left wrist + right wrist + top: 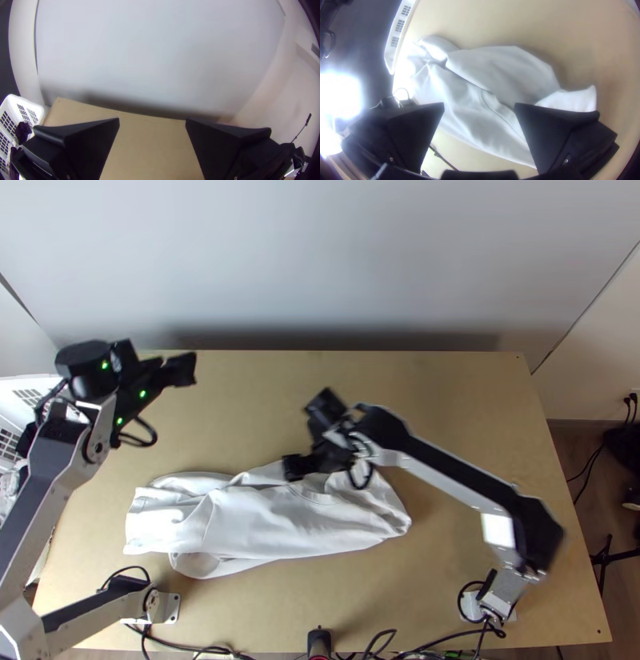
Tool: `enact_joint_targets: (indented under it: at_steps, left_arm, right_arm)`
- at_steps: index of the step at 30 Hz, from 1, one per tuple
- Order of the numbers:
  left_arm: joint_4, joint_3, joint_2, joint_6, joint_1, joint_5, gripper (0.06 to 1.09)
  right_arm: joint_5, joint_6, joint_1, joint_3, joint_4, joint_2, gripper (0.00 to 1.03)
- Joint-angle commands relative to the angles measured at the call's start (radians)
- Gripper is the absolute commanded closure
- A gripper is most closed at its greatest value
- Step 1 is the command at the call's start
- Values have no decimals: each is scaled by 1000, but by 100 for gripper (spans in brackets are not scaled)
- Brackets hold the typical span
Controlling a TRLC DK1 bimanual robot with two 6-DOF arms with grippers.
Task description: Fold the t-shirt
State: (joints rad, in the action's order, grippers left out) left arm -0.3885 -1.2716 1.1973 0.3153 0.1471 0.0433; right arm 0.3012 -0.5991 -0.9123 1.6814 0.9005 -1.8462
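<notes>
Pale wall (320, 260) rises at twelve o'clock behind the light wooden table (480, 420). Rumpled and partly folded over itself, the white t-shirt (264, 524) lies toward seven o'clock on it. From the left claw (158, 359), spread wide around nothing, the shirt is at five o'clock; from the right claw (302, 434), likewise parted and ungrasping, around six to seven.

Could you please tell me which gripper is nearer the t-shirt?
Right: the right gripper is over the t-shirt; the left gripper is toward the table's far-left corner.
</notes>
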Motion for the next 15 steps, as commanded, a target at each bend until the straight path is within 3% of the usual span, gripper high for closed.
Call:
enact_joint_targets:
  at_steps: [1, 3, 6, 9, 15]
  left_arm:
    - [-6, 161, -150, -44, -107, -8, 12]
    - [-3, 193, -177, -50, -124, -8, 12]
    - [10, 222, -202, -53, -159, -8, 12]
    - [10, 230, -211, -53, -204, -6, 12]
    - [16, 255, -211, -67, -291, 7, 12]
  right_arm:
    - [41, -1, -109, 218, 21, -211, 5]
    - [38, 74, -148, 278, 25, -245, 5]
    - [-66, 237, -198, 360, 25, -286, 5]
    - [-68, 294, -206, 480, 54, -343, 5]
    - [-96, 501, -263, 610, 77, -427, 5]
